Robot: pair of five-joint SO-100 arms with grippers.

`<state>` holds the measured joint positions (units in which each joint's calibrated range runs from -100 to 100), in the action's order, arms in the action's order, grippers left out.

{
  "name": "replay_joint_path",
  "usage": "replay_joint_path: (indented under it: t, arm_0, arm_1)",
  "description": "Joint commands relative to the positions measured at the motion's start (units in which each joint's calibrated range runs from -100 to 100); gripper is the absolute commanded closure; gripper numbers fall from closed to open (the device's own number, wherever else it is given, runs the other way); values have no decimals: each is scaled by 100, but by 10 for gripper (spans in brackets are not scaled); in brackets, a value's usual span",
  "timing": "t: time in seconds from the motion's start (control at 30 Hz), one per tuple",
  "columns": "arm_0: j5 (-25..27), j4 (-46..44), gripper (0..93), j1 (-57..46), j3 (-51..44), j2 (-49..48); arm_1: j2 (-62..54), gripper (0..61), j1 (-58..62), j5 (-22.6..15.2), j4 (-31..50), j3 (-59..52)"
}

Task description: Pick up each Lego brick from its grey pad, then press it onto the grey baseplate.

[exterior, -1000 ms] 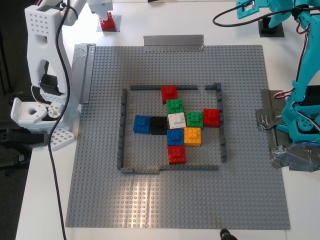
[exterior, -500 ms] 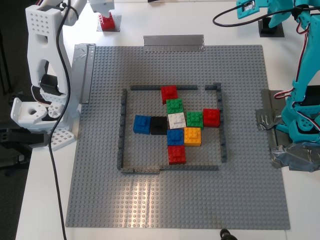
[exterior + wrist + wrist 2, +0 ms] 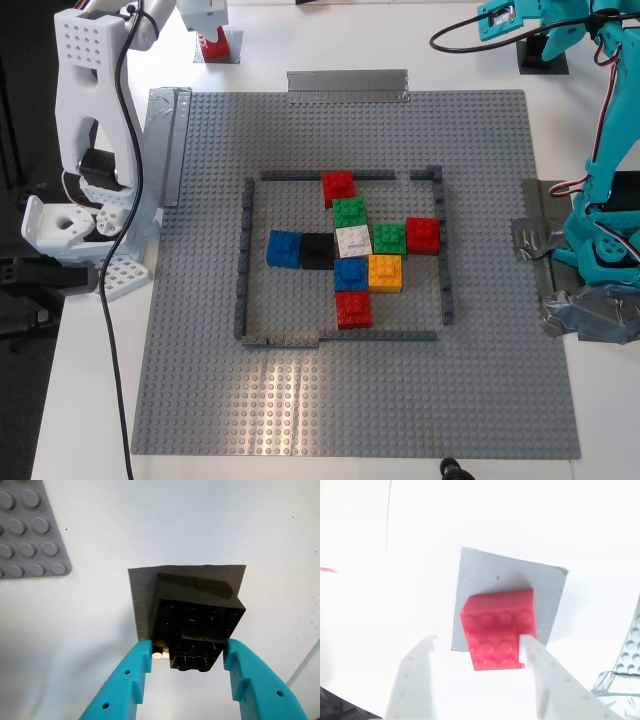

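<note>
A: First wrist view: my first gripper (image 3: 185,662), teal jaws apart, straddles the black brick (image 3: 197,630) on its dark grey pad (image 3: 150,592). Not clamped.

B: Second wrist view: my second gripper (image 3: 477,652), white jaws apart around the red brick (image 3: 497,630) on the lighter pad (image 3: 495,575). Grey baseplate (image 3: 200,380) lies near on the tabletop (image 3: 80,400).
</note>
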<state>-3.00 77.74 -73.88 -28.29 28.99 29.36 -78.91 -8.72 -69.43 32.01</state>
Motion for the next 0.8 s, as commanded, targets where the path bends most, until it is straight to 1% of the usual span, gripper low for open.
replay_joint_path:
  t: [0.0, 0.27, 0.33, 0.4, 0.5, 0.57, 0.63, 0.7, 0.77]
  arm_0:
    - [10, -3, 768, -66, -209, -101]
    - [10, -3, 769, -66, -200, -110]
    - [10, -3, 794, -58, -200, -118]
    - [10, -3, 830, -58, -200, -127]
    - [10, -3, 855, -58, -209, -127]
    - [10, -3, 855, -66, -209, -127]
    - [10, -3, 855, -66, -209, -127]
    - [10, -3, 855, -66, -209, -127]
    - [10, -3, 855, -66, -209, -127]
  arm_1:
    - [-86, 418, -63, -39, 59, 144]
    - [-52, 431, -85, -73, 67, 117]
    - [-69, 450, -100, -63, 67, 99]
    - [-112, 454, -129, -73, 76, 54]
    - [-129, 474, -150, -73, 67, 18]
    - [-155, 503, -165, -78, 67, -27]
    - [-198, 548, -172, -83, 84, -109]
    - [-258, 610, -187, -87, 100, -172]
    - [-335, 612, -187, -97, 124, -244]
